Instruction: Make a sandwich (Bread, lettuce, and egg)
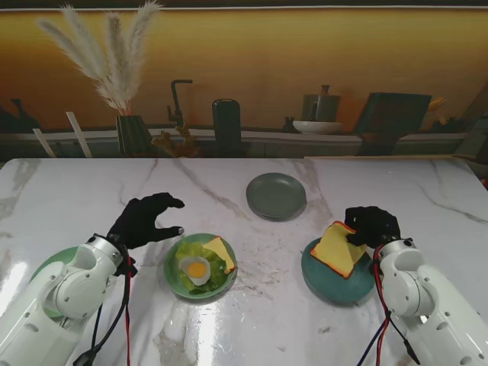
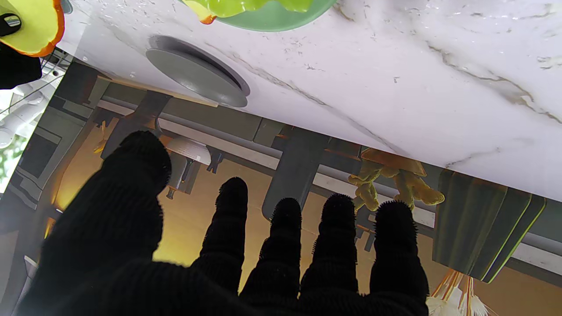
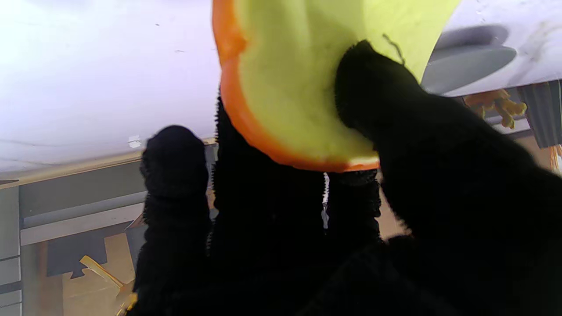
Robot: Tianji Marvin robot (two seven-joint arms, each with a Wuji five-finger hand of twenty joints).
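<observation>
A green plate (image 1: 174, 280) in the middle of the table holds a bread slice (image 1: 220, 252), lettuce (image 1: 188, 250) and a fried egg (image 1: 196, 268) on top. My left hand (image 1: 145, 219) hovers open just to the left of that plate and slightly farther from me, fingers spread (image 2: 281, 245), holding nothing. My right hand (image 1: 372, 225) is shut on a second bread slice (image 1: 338, 248), tilted above the teal plate (image 1: 329, 286) on the right. In the right wrist view the thumb (image 3: 373, 92) presses on the yellow slice (image 3: 303, 66) with its orange crust.
An empty grey plate (image 1: 276, 196) (image 2: 197, 77) lies farther from me, near the middle of the marble table (image 1: 76, 191). A green object (image 1: 47, 267) sits partly hidden under my left arm. Behind the table's far edge stands a shelf with a vase (image 1: 133, 133) and kitchenware.
</observation>
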